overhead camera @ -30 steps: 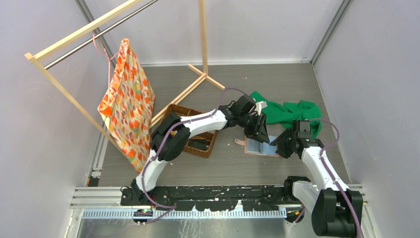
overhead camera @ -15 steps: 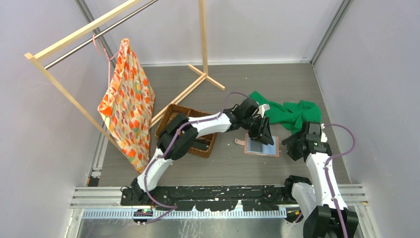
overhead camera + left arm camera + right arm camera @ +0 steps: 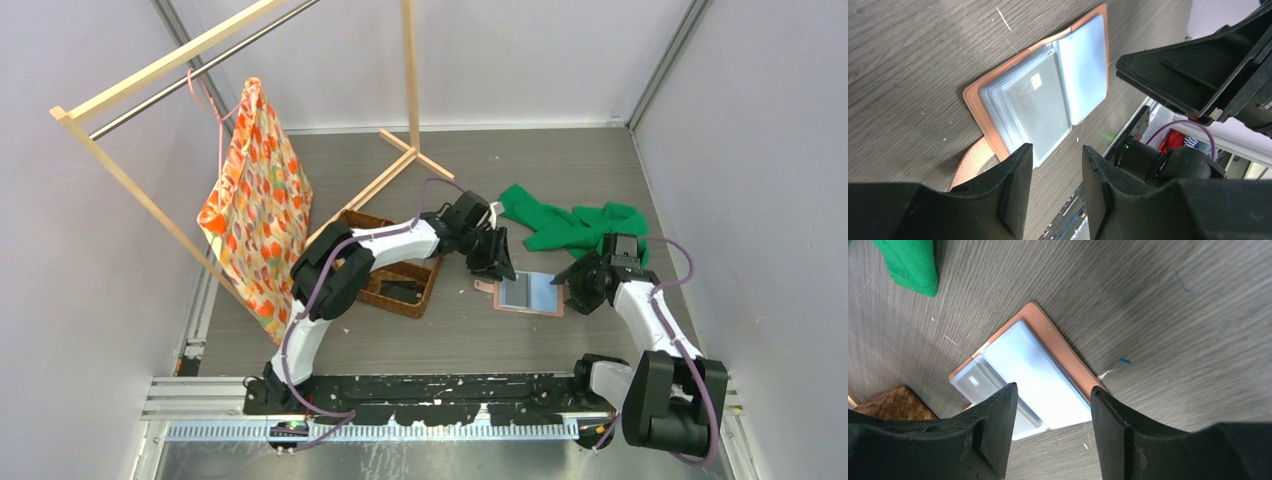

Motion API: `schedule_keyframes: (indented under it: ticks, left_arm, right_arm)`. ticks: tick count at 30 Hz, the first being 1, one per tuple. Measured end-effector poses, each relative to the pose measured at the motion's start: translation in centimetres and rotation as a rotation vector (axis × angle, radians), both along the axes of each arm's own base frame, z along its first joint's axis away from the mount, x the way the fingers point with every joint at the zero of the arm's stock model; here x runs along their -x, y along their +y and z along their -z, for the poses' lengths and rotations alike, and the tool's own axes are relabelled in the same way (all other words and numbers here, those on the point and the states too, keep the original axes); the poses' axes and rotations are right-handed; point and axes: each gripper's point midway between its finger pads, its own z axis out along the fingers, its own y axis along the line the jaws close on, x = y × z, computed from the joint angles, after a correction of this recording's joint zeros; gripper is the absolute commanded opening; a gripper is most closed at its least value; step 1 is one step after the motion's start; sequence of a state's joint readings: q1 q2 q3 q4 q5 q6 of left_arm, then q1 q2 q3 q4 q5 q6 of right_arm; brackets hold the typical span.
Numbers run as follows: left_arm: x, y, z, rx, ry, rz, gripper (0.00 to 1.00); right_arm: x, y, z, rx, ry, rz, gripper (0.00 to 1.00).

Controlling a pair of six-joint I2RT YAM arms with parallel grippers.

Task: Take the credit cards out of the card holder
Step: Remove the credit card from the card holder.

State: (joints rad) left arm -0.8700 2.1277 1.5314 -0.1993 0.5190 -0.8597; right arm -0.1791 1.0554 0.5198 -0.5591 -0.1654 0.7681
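The card holder (image 3: 530,293) lies wide open and flat on the grey tabletop (image 3: 450,330), its tan leather cover underneath and its clear sleeves facing up. On its left side a pale card (image 3: 1040,102) with a small gold chip shows through the plastic, tucked in the sleeve. The little strap tab (image 3: 484,287) sticks out from the holder's left edge.

The left gripper (image 3: 499,268) hovers just off the holder's upper left corner. Its jaws are parted about halfway, with nothing between them and only bare wood and the holder's near edge showing through the gap. Across from it, the right gripper (image 3: 576,291) sits right at the holder's right edge, its jaws spread wide and nothing in them either.

Behind the holder and a bit to the right lies a crumpled green cloth (image 3: 575,225). Off to the holder's left, a brown woven basket (image 3: 395,270) sits under the left arm.
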Motion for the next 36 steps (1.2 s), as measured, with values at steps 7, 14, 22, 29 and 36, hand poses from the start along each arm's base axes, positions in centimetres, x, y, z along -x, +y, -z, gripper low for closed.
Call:
schedule_keyframes:
  ticks: [7, 14, 22, 29, 36]
  left_arm:
    - [0.7, 0.1, 0.6, -0.018, 0.013, 0.007, 0.42]
    - [0.9, 0.0, 0.5, -0.014, 0.019, 0.012, 0.42]
    - [0.9, 0.0, 0.6, -0.014, 0.021, 0.012, 0.42]
    - [1.2, 0.0, 1.6, -0.026, 0.053, 0.009, 0.42]
    - [1.3, 0.1, 2.7, -0.044, 0.074, 0.01, 0.42]
  right_arm:
    - [-1.0, 0.1, 0.7, -0.01, -0.006, -0.017, 0.61]
    - [-1.1, 0.4, 1.0, -0.025, -0.024, -0.026, 0.61]
    - [-0.9, 0.7, 1.3, -0.048, -0.045, -0.025, 0.61]
    - [-1.0, 0.9, 1.3, -0.061, -0.056, -0.021, 0.61]
    - [-1.1, 0.9, 1.3, -0.063, -0.058, -0.021, 0.61]
